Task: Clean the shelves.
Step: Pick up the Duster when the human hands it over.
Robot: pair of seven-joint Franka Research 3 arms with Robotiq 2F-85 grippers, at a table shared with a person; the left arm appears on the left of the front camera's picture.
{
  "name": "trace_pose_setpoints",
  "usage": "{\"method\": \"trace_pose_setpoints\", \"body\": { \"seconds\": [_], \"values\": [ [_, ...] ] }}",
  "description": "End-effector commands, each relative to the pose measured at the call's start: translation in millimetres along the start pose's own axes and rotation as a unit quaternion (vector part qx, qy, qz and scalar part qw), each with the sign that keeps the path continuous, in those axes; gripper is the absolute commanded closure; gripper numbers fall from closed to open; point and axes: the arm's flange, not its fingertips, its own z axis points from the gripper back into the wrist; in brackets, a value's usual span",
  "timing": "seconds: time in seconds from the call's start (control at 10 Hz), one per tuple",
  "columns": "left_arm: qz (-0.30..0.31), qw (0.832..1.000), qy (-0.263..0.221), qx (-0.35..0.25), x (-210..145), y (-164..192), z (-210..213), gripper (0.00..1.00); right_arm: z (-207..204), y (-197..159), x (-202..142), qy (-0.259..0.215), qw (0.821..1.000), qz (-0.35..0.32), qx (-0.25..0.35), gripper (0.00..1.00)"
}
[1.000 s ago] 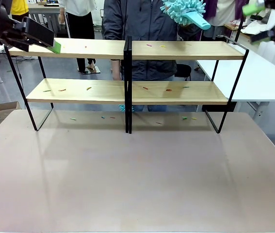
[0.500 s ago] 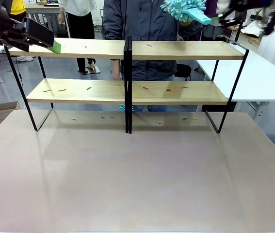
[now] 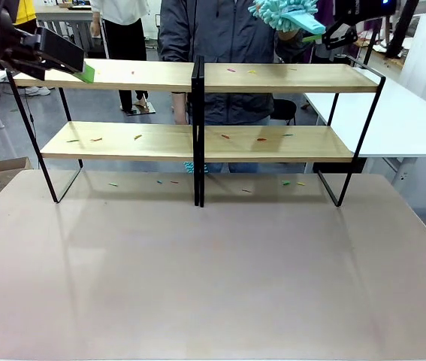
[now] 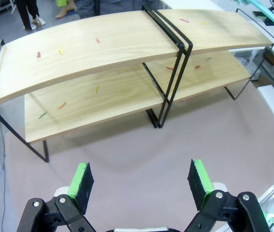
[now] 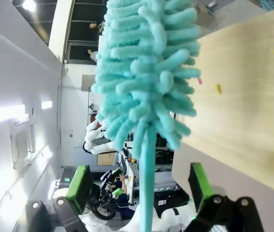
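The shelves [image 3: 152,141] stand at the far side of the table [image 3: 213,278]. Coloured scraps [image 3: 261,139] lie on both tiers, so I judge that no cleaning is done yet. A teal duster [image 5: 144,72] is up above the top board, offered by the person, I take it. My right gripper [image 5: 139,186] has its fingers spread either side of the handle, not pinching it. My left gripper [image 4: 141,176] hovers near the top board's left end, fingers spread and empty.

Lab, white worktables [image 3: 400,120], people [image 3: 122,11] behind
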Motion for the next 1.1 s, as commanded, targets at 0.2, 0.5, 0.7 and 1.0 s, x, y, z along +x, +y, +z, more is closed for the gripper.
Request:
{"method": "trace_pose_setpoints", "body": {
  "seconds": [0.2, 0.5, 0.7, 1.0],
  "values": [
    [0.0, 1.0, -0.006, -0.002, 0.2, -0.2, 0.4, 0.0, 2.5, -6.6, -22.3, 0.014, 1.0, 0.012, -0.012, 0.0],
    [0.0, 1.0, -0.006, -0.002, 0.2, -0.2, 0.4, 0.0, 4.9, -8.7, -25.7, 0.008, 1.0, 0.022, 0.003, 1.0],
    [0.0, 1.0, -0.006, -0.002, 0.2, -0.2, 0.4, 0.0, 3.9, -8.3, -26.5, 0.011, 1.0, 0.026, 0.001, 1.0],
    [0.0, 1.0, -0.006, -0.002, 0.2, -0.2, 0.4, 0.0, -1.5, -8.5, -26.1, 0.014, 1.0, 0.025, -0.009, 1.0]
  ]
}}
